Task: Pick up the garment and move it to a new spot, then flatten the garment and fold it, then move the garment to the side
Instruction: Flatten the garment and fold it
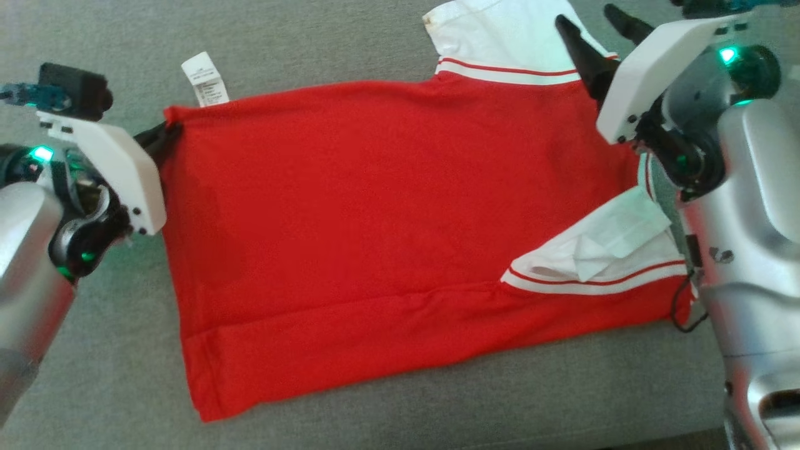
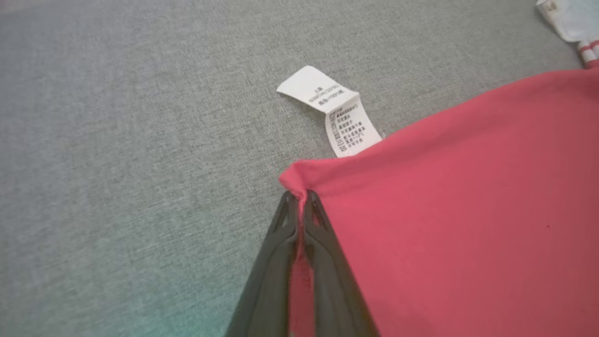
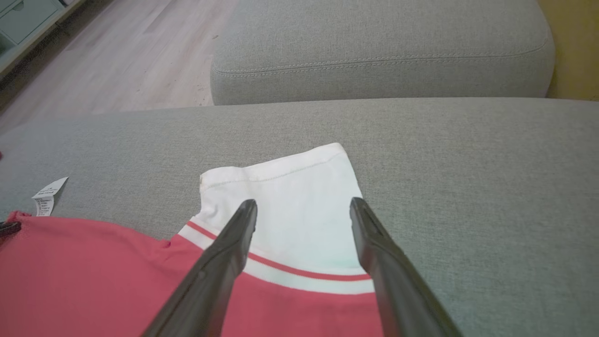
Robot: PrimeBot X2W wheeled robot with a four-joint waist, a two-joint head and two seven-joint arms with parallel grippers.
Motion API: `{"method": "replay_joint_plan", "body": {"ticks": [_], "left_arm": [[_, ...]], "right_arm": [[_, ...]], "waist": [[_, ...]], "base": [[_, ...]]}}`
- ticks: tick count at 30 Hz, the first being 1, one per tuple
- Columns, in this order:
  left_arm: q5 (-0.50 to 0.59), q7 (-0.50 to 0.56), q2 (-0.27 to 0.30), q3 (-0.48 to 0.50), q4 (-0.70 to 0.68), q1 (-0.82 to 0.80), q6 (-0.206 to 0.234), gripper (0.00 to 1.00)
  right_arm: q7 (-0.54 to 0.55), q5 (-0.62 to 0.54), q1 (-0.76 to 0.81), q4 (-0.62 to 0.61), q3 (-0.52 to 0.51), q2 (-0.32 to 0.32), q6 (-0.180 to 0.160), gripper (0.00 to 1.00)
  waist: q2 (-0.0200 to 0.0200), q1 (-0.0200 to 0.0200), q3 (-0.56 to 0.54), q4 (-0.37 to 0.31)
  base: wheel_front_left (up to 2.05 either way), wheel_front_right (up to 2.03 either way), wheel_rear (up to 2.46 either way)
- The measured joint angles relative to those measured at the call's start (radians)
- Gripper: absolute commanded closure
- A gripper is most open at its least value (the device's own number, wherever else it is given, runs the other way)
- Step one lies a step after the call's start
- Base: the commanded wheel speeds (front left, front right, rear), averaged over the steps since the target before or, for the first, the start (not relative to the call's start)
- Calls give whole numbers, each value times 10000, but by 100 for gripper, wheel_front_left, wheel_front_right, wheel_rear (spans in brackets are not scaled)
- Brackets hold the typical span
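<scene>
The garment (image 1: 375,231) is a red shirt with white sleeves, spread flat on a grey cushion. Its white care label (image 1: 205,78) sticks out at the far left corner. My left gripper (image 1: 167,134) is shut on that red corner; in the left wrist view the left gripper (image 2: 299,199) pinches the bunched fabric (image 2: 444,210) just below the label (image 2: 337,112). My right gripper (image 1: 594,28) stands open over the far white sleeve (image 1: 500,34). In the right wrist view the right gripper (image 3: 304,208) has its two fingers spread above that sleeve (image 3: 290,206), not touching it.
The grey sofa seat (image 1: 375,406) extends around the shirt, with its front edge at the lower right. A second grey cushion (image 3: 379,47) lies beyond the sleeve, wooden floor (image 3: 126,51) to its left. The near white sleeve (image 1: 600,250) lies folded beside my right arm.
</scene>
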Motion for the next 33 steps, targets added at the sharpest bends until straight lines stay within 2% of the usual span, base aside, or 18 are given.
{"method": "replay_joint_plan", "body": {"ticks": [7, 13, 19, 23, 24, 25, 26, 33], "left_arm": [[65, -639, -123, -201, -644, -111, -2, 100], [357, -1463, -698, -466, -1218, -727, -75, 100], [635, -2151, -1097, -763, -1417, -1100, -75, 100], [681, -2408, -1206, -943, -1384, -1290, -75, 100], [681, -2454, -1231, -1001, -1348, -1309, -75, 100], [681, -2495, -1244, -1037, -1292, -1308, -75, 100], [681, -2512, -1246, -1057, -1231, -1307, -75, 100], [694, -2688, -1172, -1064, -750, -1293, -75, 100]], "right_arm": [[324, -213, -954, 792, -182, -81, 0, 0], [376, -1220, -2545, 2412, -639, -564, 0, 0], [1425, -1983, -3315, 3967, -1235, -851, 0, 0], [1864, -2341, -3620, 4100, -1202, -1070, 0, 0], [2059, -2451, -3757, 4119, -1058, -1104, 0, 29], [2230, -2460, -3859, 4119, -911, -1104, -2, 90], [2326, -2426, -3878, 4086, -763, -1101, -2, 100], [2334, -1758, -3349, 3591, -27, -1239, 0, 100]], "waist": [[0, 0, 237, 465], [0, 1, 602, 1209], [0, 2, 1111, 2041], [0, 1, 1426, 2377], [0, 1, 1471, 2420], [0, 2, 1492, 2435], [0, 2, 1483, 2421], [0, 1, 1162, 2090]], "base": [[0, 0, 0], [0, 0, 0], [0, 0, 0], [0, 0, 0], [0, 0, 0], [0, 0, 0], [0, 0, 0], [0, 0, 0]]}}
